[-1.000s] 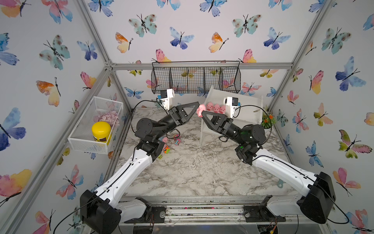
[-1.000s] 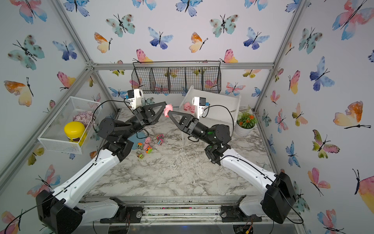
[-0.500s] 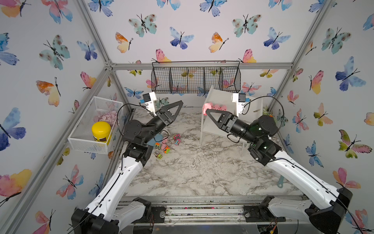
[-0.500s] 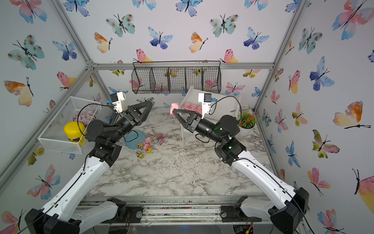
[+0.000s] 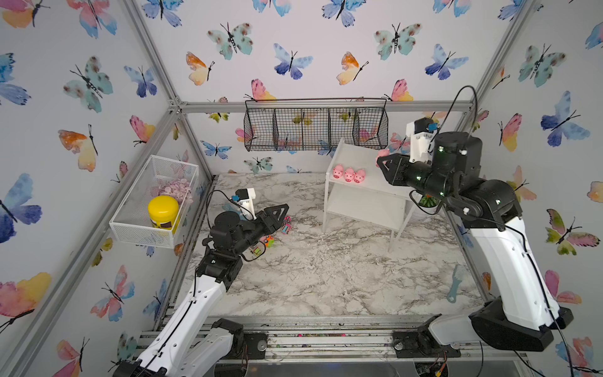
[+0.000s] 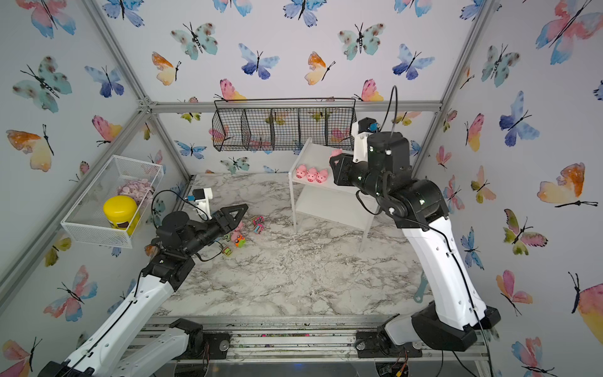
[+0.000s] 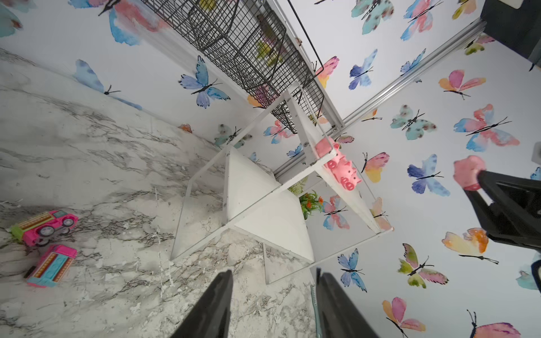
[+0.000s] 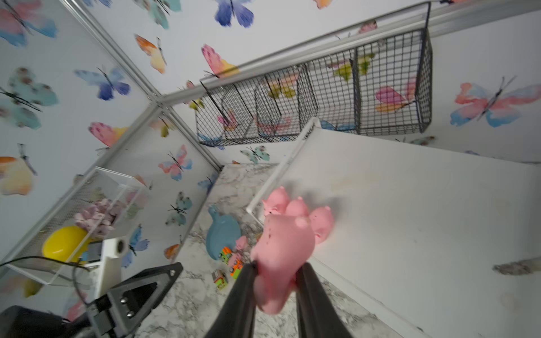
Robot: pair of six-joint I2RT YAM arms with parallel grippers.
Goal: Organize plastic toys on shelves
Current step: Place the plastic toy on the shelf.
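Jaws of left gripper (image 7: 275,273): apart, empty, high over marble table (image 5: 326,277).
Toy trucks (image 5: 286,224): on table beside it; count unclear, arm partly hides them.
Shelf (image 5: 365,205): three pigs (image 5: 349,174) on top board.
Jaws of right gripper (image 8: 279,266): clamped on fourth pig (image 8: 284,248), over top board.

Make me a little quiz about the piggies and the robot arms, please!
1. How many pink pigs stand on the top board of the white shelf?
2. True or false: the left gripper is holding a toy truck.
3. What is the right gripper shut on? A) a pink pig B) a yellow jar C) a blue dish

Key
1. Three, side by side.
2. False: it is open and empty.
3. A: the held pig is a fourth one, up by the shelf.
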